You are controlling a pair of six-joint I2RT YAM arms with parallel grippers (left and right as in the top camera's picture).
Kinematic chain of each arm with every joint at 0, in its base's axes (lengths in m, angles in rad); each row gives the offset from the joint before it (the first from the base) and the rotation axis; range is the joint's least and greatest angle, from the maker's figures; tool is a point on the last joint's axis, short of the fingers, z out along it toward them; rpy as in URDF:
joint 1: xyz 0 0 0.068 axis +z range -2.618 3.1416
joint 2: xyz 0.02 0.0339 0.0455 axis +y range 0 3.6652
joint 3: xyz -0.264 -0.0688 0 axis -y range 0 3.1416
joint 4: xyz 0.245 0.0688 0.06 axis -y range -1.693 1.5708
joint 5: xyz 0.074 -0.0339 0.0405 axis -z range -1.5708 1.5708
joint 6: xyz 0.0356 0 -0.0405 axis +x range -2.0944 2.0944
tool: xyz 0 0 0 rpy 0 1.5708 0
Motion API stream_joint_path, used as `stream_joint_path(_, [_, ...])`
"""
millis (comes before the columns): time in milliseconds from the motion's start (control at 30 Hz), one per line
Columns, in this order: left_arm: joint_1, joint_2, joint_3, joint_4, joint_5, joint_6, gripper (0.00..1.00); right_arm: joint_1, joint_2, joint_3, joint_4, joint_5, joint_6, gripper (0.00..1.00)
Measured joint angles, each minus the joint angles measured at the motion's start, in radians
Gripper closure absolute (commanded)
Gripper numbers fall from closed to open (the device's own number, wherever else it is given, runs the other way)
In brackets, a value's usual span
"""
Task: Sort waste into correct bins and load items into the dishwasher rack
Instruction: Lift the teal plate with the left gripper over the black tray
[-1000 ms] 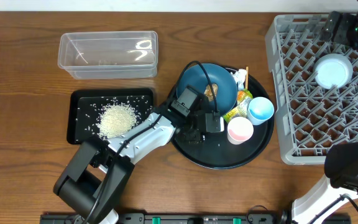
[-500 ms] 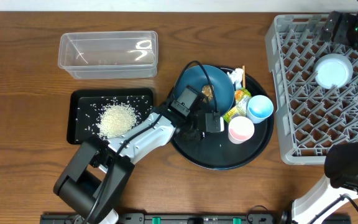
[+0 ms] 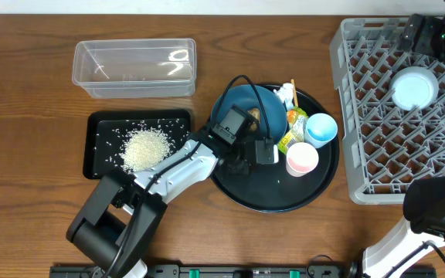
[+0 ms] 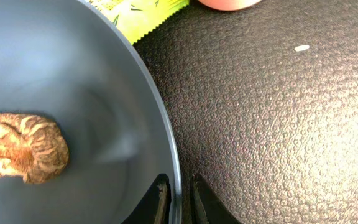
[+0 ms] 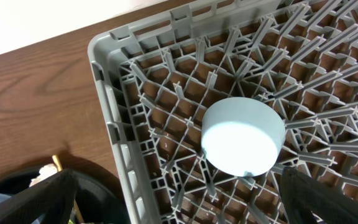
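Note:
My left gripper is shut on the rim of the dark blue bowl, one finger inside and one outside. The bowl rests on the round black tray and holds a brown food lump. Beside it lie the printed wrapper, a white tissue, a pink cup and a light blue cup. My right gripper hangs open above the grey rack, where a white bowl lies upside down.
A clear tub stands at the back left. In front of it a shallow black tray holds a heap of rice and scattered grains. The left arm stretches from the front edge across the wood to the round tray.
The left gripper has closed onto the bowl's rim. The bowl has shifted slightly, and the cups and wrapper beside it have been nudged. The right arm has not moved.

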Motion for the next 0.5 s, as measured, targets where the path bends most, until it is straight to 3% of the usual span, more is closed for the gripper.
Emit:
stream_joint_path(133, [0.0, 0.0, 0.0, -0.001, 0.0, -0.003, 0.94, 0.0, 0.0, 0.0, 0.0, 0.0, 0.0, 0.01])
stream_joint_path(500, [-0.001, 0.0, 0.0, 0.001, 0.001, -0.007, 0.94, 0.0, 0.0, 0.0, 0.0, 0.0, 0.0, 0.01])
